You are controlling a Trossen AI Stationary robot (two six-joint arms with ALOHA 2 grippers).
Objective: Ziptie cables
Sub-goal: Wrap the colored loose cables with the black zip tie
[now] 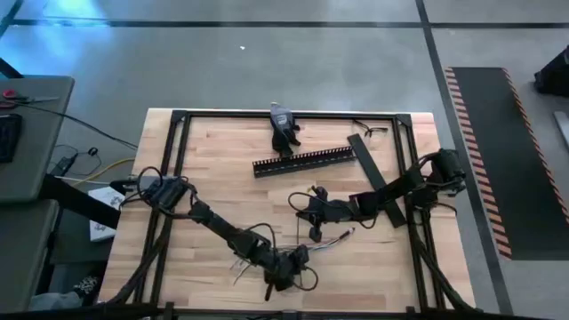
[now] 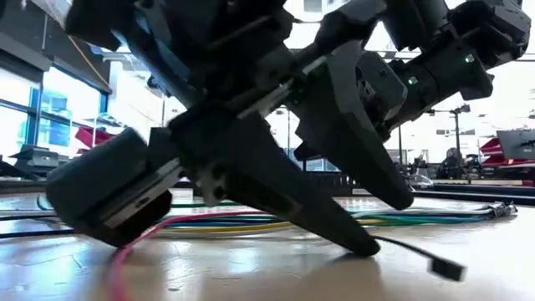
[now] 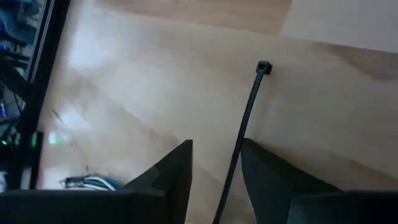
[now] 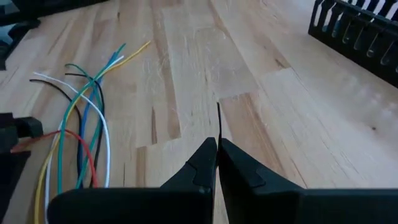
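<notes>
A bundle of thin coloured cables [image 4: 81, 124] lies loose on the wooden table, also visible in the high view [image 1: 333, 240] and the low view [image 2: 251, 221]. My left gripper [image 3: 216, 146] is at the table's near edge [image 1: 277, 277], open and pointing down. A black zip tie [image 3: 245, 118] runs between its fingers, and the tie's head [image 2: 447, 267] rests on the table. My right gripper [image 4: 217, 143] is at mid-table [image 1: 302, 206], just beyond the cables, shut on a thin black strip [image 4: 218, 121]. My left gripper stands with one finger [image 3: 261, 168] close beside the zip tie's band; whether it touches the band I cannot tell. My right gripper pinches the thin black strip between its two fingertips [image 4: 208, 152]. A short free end [image 4: 218, 115] sticks out past the tips, low over the wood.
A long black comb-edged duct [image 1: 307, 162] lies across the far middle of the table, and a flat black lid strip [image 1: 378, 182] lies slanted to its right. A dark tool [image 1: 283, 129] sits at the far edge. A black frame [image 1: 178, 151] runs around the tabletop.
</notes>
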